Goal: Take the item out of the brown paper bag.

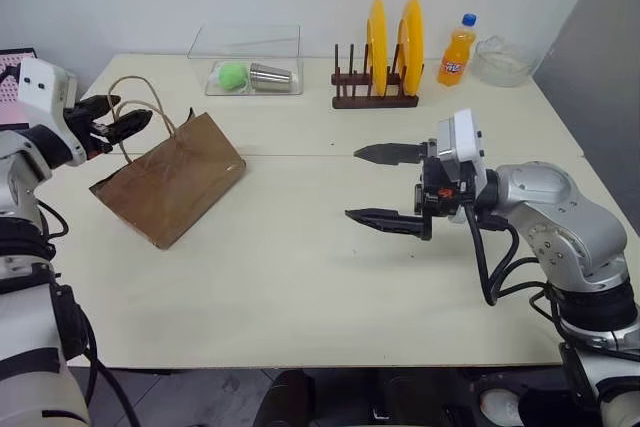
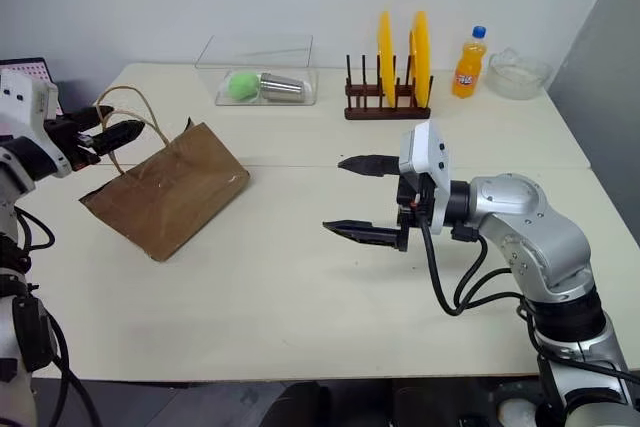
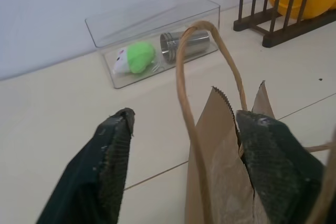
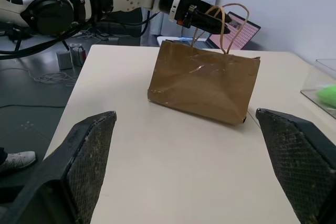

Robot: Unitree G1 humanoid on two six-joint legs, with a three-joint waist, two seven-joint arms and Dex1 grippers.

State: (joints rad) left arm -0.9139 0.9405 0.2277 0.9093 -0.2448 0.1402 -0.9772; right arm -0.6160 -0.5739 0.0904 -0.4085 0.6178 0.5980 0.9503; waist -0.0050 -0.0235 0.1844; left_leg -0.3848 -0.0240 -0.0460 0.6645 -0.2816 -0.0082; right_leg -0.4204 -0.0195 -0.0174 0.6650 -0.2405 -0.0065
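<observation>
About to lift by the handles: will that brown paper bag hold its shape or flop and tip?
Probably floppy: the brown paper bag is creased and already leaning. Its thin cord handles stand up in arches, but it may swing. The left gripper sits at those handles; the bag's contents are hidden, so weight is unclear.

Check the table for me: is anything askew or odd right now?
The brown paper bag is not standing square: it leans over, creased and dented, its mouth at the left gripper, whose fingers straddle a cord handle. The right gripper hangs open, apart from it. Nothing is spilled.
</observation>
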